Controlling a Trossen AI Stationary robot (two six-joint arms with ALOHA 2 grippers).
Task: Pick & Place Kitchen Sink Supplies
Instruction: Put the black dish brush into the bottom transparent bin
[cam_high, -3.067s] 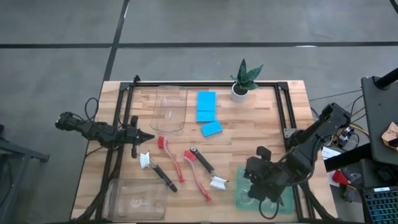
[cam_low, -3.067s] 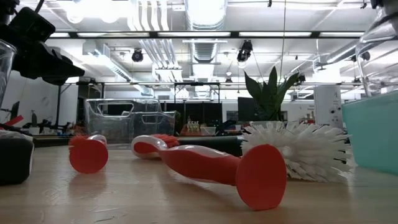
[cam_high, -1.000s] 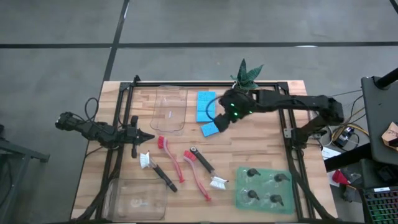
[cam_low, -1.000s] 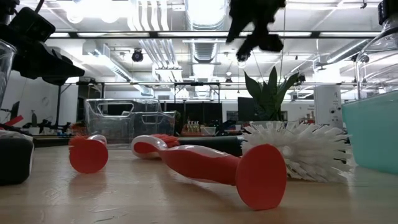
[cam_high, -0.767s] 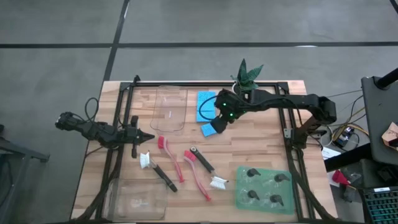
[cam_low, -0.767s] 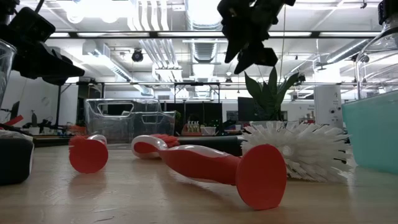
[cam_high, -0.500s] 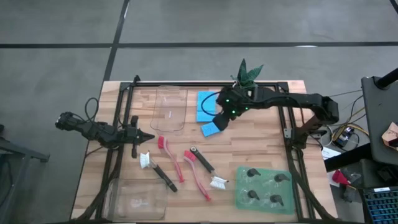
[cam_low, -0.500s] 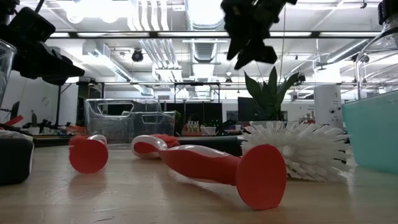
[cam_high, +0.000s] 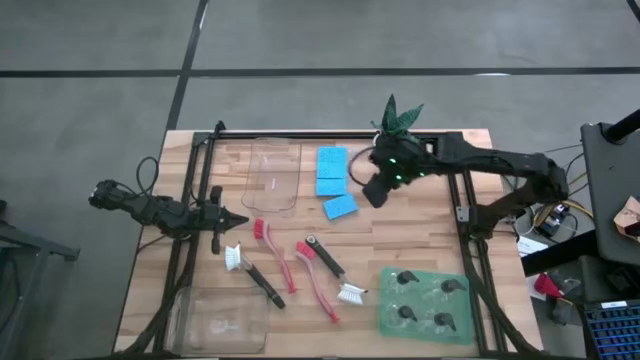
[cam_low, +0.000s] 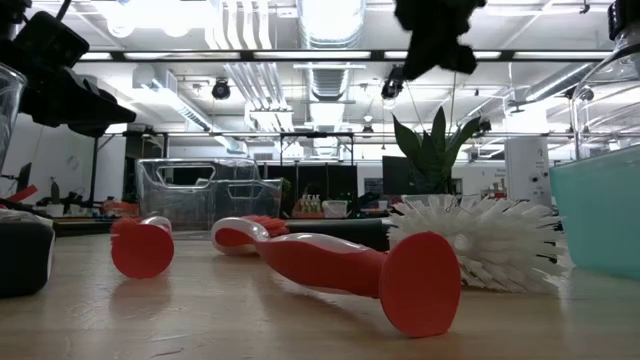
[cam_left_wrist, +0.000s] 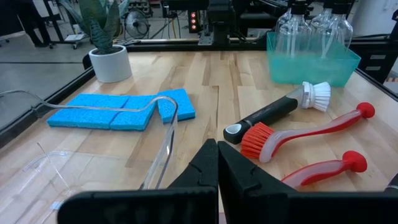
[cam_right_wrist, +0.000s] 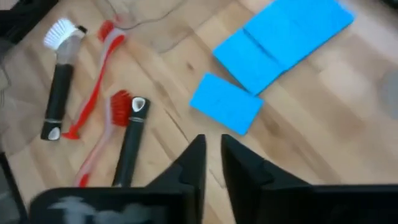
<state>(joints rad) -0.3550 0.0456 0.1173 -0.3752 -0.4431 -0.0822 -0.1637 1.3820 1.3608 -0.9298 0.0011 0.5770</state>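
Observation:
Four blue sponges lie flat on the table: a row of three and a single one (cam_high: 340, 207). Two red brushes (cam_high: 278, 258) (cam_high: 318, 284) and two black-handled brushes (cam_high: 255, 277) (cam_high: 330, 264) lie near the table's middle. Several black-topped clear pieces (cam_high: 422, 297) stand in the green bin (cam_high: 385, 320). My right gripper (cam_high: 372, 192) (cam_right_wrist: 213, 146) hovers above the table, just right of the single sponge (cam_right_wrist: 226, 104), fingers narrowly open, holding nothing. My left gripper (cam_high: 238, 219) (cam_left_wrist: 217, 155) waits shut by the left rail.
A clear tray (cam_high: 272, 175) lies left of the sponges, and another (cam_high: 222, 320) sits at the near left corner. The potted plant (cam_high: 390, 135) stands at the far edge, close behind my right arm. Black frame rails (cam_high: 458, 190) run along both sides.
My right gripper swung from above the green bin to over the single sponge, then drifted slightly back toward the right edge, staying raised. It picked up nothing. The sponges, brushes and left arm kept still.

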